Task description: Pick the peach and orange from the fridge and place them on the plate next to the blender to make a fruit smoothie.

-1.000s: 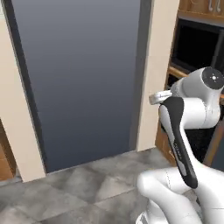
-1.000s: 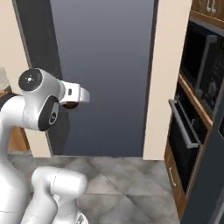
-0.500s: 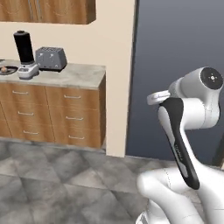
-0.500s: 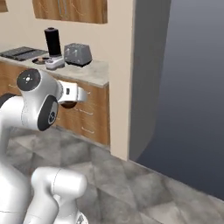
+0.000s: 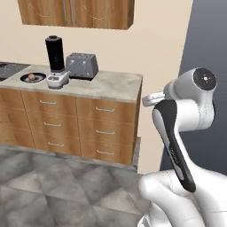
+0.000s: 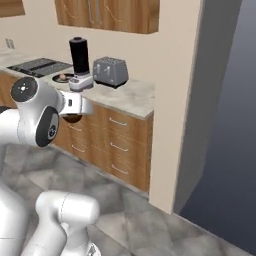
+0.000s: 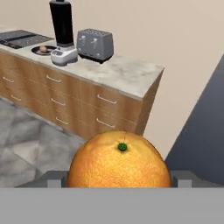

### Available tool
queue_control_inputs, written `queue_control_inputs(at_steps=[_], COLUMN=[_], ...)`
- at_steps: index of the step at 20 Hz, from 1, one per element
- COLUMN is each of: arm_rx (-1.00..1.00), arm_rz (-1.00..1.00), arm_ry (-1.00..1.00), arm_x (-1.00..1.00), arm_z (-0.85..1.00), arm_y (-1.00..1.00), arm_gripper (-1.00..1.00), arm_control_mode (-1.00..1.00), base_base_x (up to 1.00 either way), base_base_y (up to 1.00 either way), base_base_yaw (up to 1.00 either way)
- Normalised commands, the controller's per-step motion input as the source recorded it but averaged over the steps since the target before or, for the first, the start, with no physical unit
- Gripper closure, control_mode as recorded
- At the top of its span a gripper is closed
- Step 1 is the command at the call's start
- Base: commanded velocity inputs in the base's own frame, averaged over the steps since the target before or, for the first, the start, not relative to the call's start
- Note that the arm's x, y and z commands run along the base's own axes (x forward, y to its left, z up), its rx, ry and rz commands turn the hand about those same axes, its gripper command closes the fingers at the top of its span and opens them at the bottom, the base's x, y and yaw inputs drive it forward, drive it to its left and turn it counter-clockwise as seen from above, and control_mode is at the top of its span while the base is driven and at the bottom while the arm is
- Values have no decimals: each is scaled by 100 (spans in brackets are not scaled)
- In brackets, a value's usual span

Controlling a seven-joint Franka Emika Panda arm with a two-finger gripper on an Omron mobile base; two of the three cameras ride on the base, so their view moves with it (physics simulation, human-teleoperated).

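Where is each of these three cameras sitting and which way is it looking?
Left base view: behind the arm's left, facing the counter with blender, toaster, plate; white arm lower right.
Right base view: behind its right, same counter; arm lower left.
Hand view: on the hand, facing the counter past the orange in the gripper.
All share blender and toaster.

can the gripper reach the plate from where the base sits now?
Probably not yet. The gripper, holding the orange, hangs near the fridge; the plate lies beyond the blender, just before the cooktop.
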Motion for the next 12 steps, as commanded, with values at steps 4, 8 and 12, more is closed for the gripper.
queue_control_inputs(at_steps=[4, 8, 12], arm_rx=[0, 0, 0], arm_rz=[0, 0, 0], arm_ry=[0, 0, 0], arm_x=[0, 0, 0], arm_z=[0, 0, 0], arm_y=[0, 0, 0], arm_gripper=[100, 100, 100], arm_control_mode=[100, 100, 100], base_base_x=[100, 100, 100], base_base_y=[71, 100, 100], base_base_yaw=[12, 1, -1])
